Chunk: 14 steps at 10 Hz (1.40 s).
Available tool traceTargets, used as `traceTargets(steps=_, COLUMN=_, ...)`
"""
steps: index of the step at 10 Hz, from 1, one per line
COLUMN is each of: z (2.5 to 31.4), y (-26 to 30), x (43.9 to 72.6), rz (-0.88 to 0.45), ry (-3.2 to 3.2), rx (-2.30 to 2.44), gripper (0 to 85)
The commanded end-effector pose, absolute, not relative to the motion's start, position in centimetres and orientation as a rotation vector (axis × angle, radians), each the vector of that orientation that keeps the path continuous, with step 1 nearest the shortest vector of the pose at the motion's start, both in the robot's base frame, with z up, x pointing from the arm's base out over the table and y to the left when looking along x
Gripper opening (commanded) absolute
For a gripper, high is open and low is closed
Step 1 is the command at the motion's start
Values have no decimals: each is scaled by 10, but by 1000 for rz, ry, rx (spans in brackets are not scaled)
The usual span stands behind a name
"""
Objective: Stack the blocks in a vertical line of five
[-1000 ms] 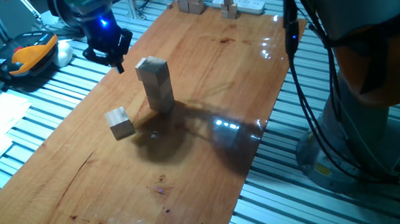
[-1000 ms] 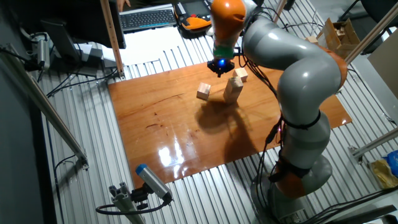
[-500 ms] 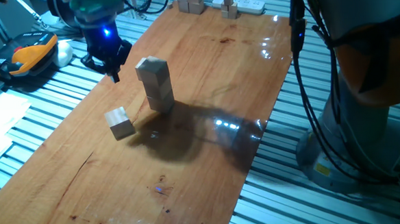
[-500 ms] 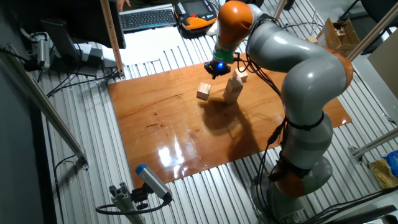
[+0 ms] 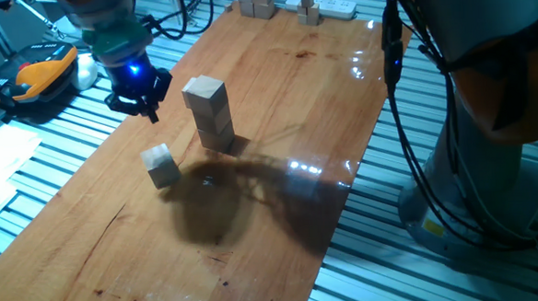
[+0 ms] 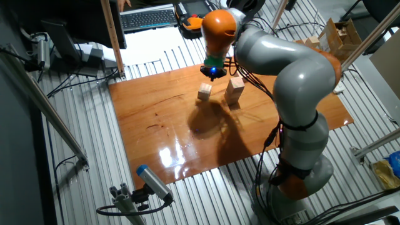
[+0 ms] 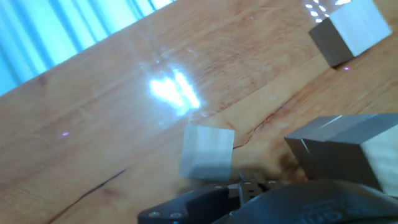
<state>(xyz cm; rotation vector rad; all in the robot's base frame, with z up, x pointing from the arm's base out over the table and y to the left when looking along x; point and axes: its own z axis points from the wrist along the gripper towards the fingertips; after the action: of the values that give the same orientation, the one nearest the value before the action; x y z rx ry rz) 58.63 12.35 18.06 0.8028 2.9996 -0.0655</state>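
A short stack of pale wooden blocks (image 5: 210, 114) stands mid-table, its top cube turned a little; the other fixed view shows this stack (image 6: 235, 90) too. One loose block (image 5: 160, 164) lies on the wood to the stack's left-front, also seen from the other side (image 6: 204, 92). My gripper (image 5: 141, 98) hangs above the table's left side, behind the loose block and left of the stack, fingers closed and holding nothing. In the hand view a small block (image 7: 207, 152) sits centre, a large close block (image 7: 342, 152) lower right, and another (image 7: 349, 31) upper right.
The wooden table (image 5: 284, 94) has blue slatted metal (image 5: 63, 101) along its left edge. A cluster of small wooden blocks (image 5: 257, 1) sits at the far end. An orange-and-black device (image 5: 39, 72) lies off the table to the left. The arm's base and cables (image 5: 488, 111) stand right.
The gripper has moved from behind the stack's left side toward the loose block, coming lower and nearer to it. The stack and loose block have stayed put.
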Motion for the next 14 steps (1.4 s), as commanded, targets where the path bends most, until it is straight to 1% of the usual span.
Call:
traceTargets(steps=1, z=177, y=124, x=587, rz=-44, ry=2995, rx=819, gripper=0)
traceTargets(steps=4, z=163, y=126, x=591, rz=14, ry=3001, rx=802, gripper=0)
traceTargets(steps=6, z=157, y=129, x=591, rz=10, ry=2987, rx=818, gripper=340)
traceTargets(steps=10, z=140, y=135, x=590, rz=-6, ry=2958, rx=856, gripper=340)
traceTargets(steps=11, z=136, y=135, x=591, rz=-15, ry=2953, rx=865, gripper=510)
traceTargets(steps=14, z=129, y=134, x=593, rz=-13, ry=2954, rx=882, gripper=510)
